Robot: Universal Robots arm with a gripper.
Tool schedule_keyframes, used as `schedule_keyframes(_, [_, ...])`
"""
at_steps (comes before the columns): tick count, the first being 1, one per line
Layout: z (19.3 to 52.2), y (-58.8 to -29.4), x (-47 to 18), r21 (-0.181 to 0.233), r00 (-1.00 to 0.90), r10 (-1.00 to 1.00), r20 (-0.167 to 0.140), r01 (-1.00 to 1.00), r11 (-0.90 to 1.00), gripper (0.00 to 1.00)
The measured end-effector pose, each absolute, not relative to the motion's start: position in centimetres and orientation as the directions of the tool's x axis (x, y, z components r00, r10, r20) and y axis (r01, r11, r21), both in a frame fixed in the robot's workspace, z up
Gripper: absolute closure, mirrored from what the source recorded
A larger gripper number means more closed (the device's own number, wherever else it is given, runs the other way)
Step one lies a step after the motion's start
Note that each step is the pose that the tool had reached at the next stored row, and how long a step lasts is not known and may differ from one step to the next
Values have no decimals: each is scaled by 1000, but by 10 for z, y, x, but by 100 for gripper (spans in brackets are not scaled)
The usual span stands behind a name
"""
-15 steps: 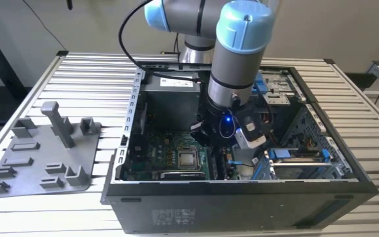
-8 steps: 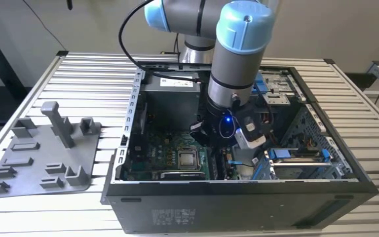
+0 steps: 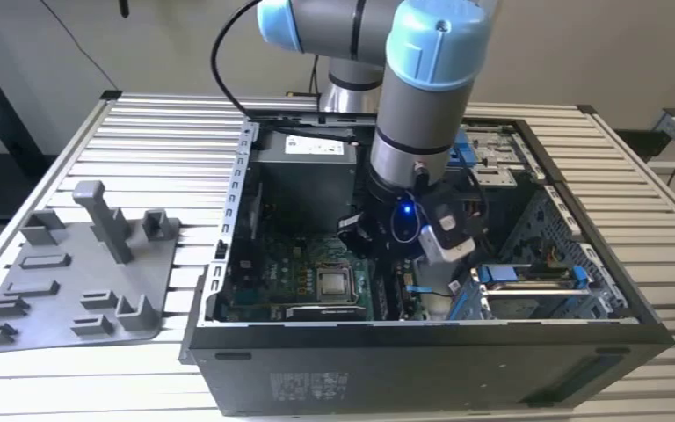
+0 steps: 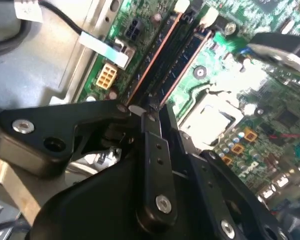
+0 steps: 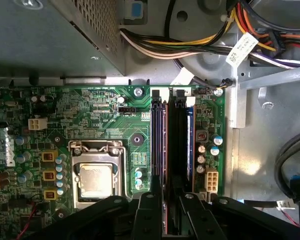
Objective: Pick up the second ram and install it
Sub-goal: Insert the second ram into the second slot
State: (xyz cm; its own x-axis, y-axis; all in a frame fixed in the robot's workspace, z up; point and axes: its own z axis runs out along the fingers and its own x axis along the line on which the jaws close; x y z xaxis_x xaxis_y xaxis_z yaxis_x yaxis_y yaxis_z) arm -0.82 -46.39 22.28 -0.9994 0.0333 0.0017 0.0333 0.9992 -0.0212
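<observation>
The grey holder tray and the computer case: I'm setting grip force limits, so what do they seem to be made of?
The grey holder tray looks like matte moulded or printed plastic: uniform grey, blocky posts, no shine. The computer case seems to be sheet metal, black-coated outside, with bare grey perforated panels inside.

Exterior view looks down from high & far at open PC case (image 3: 431,352) on slatted counter (image 3: 138,132), arm reaching in; both wrist views sit close inside, facing motherboard (image 5: 105,110) w/ shared RAM slots (image 5: 172,145) & CPU socket (image 4: 209,117).
</observation>
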Motion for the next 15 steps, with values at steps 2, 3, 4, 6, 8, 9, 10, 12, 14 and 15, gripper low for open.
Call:
schedule_keyframes(2, [232, -464, -8, -21, -999, 33, 2, 33, 999, 78])
schedule_keyframes(3, [236, -464, -8, -21, -999, 33, 2, 33, 999, 78])
schedule_keyframes(4, [241, -464, -8, -21, -999, 33, 2, 33, 999, 78])
schedule_keyframes(6, [248, -464, -8, -21, -999, 33, 2, 33, 999, 78])
schedule_keyframes(8, [250, -464, -8, -21, -999, 33, 2, 33, 999, 78])
schedule_keyframes(9, [250, -464, -8, -21, -999, 33, 2, 33, 999, 78])
schedule_keyframes(10, [250, -464, -8, -21, -999, 33, 2, 33, 999, 78])
schedule_keyframes(12, [250, -464, -8, -21, -999, 33, 2, 33, 999, 80])
schedule_keyframes(14, [250, -464, -8, -21, -999, 33, 2, 33, 999, 89])
schedule_keyframes(15, [250, -464, -8, -21, -999, 33, 2, 33, 999, 89])
